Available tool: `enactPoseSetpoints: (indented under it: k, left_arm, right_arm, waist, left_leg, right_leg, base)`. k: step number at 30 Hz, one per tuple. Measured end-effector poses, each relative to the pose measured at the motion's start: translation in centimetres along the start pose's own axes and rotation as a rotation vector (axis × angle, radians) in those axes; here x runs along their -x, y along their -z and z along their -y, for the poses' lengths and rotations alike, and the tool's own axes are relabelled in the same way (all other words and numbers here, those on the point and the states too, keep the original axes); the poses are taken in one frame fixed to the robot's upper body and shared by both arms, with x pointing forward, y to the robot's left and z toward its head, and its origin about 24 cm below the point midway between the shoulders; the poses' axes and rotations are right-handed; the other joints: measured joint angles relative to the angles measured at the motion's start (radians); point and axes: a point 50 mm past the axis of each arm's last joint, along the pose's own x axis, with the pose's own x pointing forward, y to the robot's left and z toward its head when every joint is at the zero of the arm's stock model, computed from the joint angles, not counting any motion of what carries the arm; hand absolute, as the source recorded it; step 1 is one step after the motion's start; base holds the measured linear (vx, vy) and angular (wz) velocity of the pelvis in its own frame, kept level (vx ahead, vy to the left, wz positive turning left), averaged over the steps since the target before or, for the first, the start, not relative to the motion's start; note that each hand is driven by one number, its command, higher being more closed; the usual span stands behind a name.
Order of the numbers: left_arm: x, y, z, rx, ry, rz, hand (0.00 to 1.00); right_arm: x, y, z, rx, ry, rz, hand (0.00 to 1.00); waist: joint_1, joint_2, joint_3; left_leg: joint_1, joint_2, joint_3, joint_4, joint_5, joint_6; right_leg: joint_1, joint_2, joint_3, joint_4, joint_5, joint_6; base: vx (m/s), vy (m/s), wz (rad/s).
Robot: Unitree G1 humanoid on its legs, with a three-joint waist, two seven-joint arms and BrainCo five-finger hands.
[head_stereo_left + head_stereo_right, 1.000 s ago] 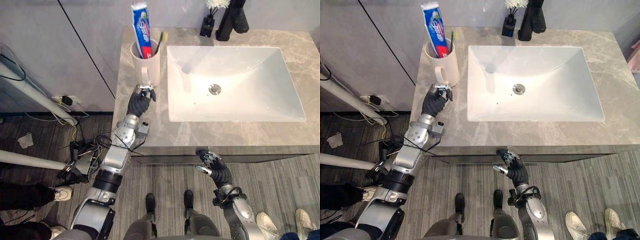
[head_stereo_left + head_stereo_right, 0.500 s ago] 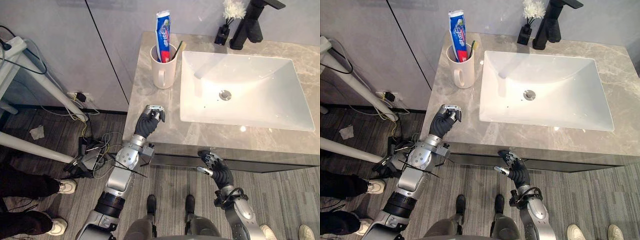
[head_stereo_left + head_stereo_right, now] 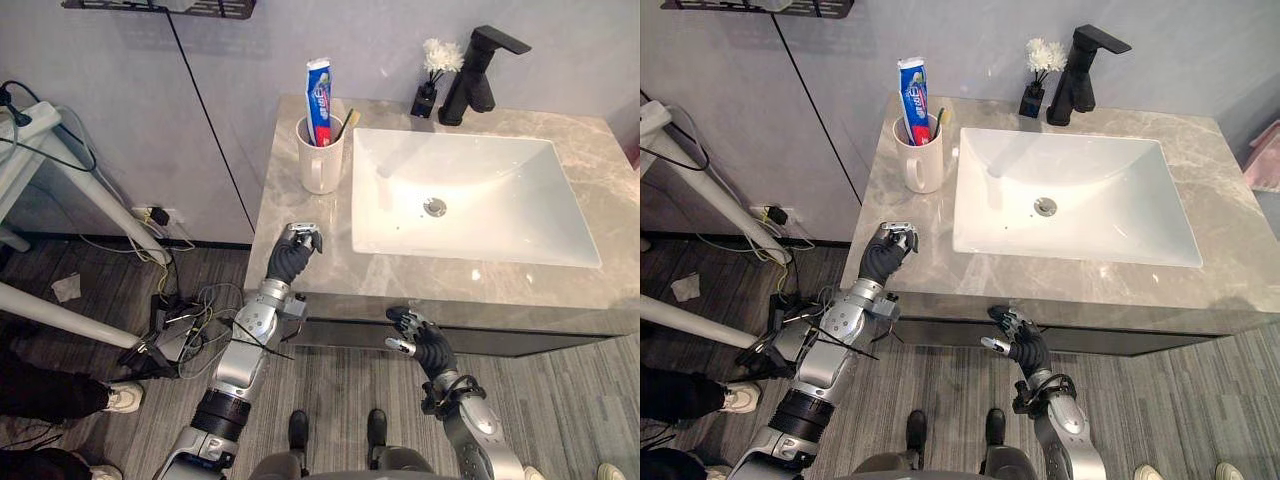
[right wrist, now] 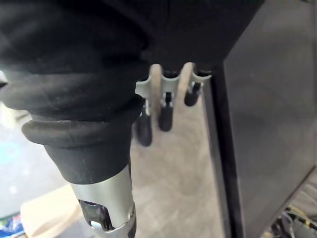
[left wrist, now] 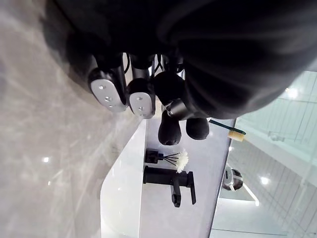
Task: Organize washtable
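**Left eye view.** Grey marble-patterned washtable top (image 3: 292,205), wall behind.
- White rectangular sink basin (image 3: 500,205) set into it, right of centre.
- Cream ceramic mug with handle (image 3: 320,165) at the far left corner, upright. It holds a blue, red and white toothpaste tube (image 3: 318,98) standing on end, and a toothbrush (image 3: 347,122) leaning right, its lower part hidden in the mug.
- Matte black tap (image 3: 476,75) at the far edge behind the basin, with a small black vase of white flowers (image 3: 431,82) just left of it.
- Left hand (image 3: 292,258) over the near left edge of the top, fingers curled, nothing seen in them.
- Right hand (image 3: 422,343) below the front edge, fingers loosely spread, empty.

**Right eye view.** Same layout. A pink item (image 3: 1265,155) is cut off at the right edge, and what it is cannot be told.

**Left wrist view.** Curled fingers (image 5: 106,88) above the marble; the tap and flowers show beyond.

**Right wrist view.** Fingers (image 4: 165,118) hang relaxed beside the dark cabinet front (image 4: 267,124), in front of the washtable's marble front edge.
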Motion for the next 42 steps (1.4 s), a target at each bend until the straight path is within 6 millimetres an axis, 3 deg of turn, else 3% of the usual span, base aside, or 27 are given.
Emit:
enactPoseSetpoints:
  k: [5,24,42]
  left_arm:
    - [-0.6,0.0,-1.1,-0.013,-0.042,-0.01,1.0]
    - [-2.2,-0.7,-2.2,-0.078,-0.064,-0.035,1.0]
    - [-5.2,-3.8,-2.9,-0.146,-0.062,0.052,1.0]
  right_arm:
    - [0.0,0.0,0.0,0.001,0.001,-0.001,0.0]
    - [0.2,0.2,0.0,0.008,-0.014,-0.011,0.0]
    - [0.1,0.0,0.0,0.011,-0.014,0.0,0.0]
  waist:
    - [-0.001,-0.004,-0.004]
    - [-0.014,-0.02,-0.026]
    - [-0.03,-0.023,0.006]
  left_leg:
    - [0.002,0.005,0.014,-0.001,0.0,-0.001]
    - [-0.009,0.003,0.03,0.0,0.0,0.0]
    - [-0.05,0.004,0.055,0.001,0.0,0.0]
  right_leg:
    - [-0.005,0.005,0.019,-0.001,0.003,-0.002]
    - [-0.014,0.004,0.028,-0.019,0.021,-0.003]
    - [-0.06,0.006,0.052,-0.037,0.037,-0.003]
  base:
    - [-0.02,-0.002,-0.08]
    - [0.01,-0.001,-0.01]
    - [0.02,0.0,-0.03]
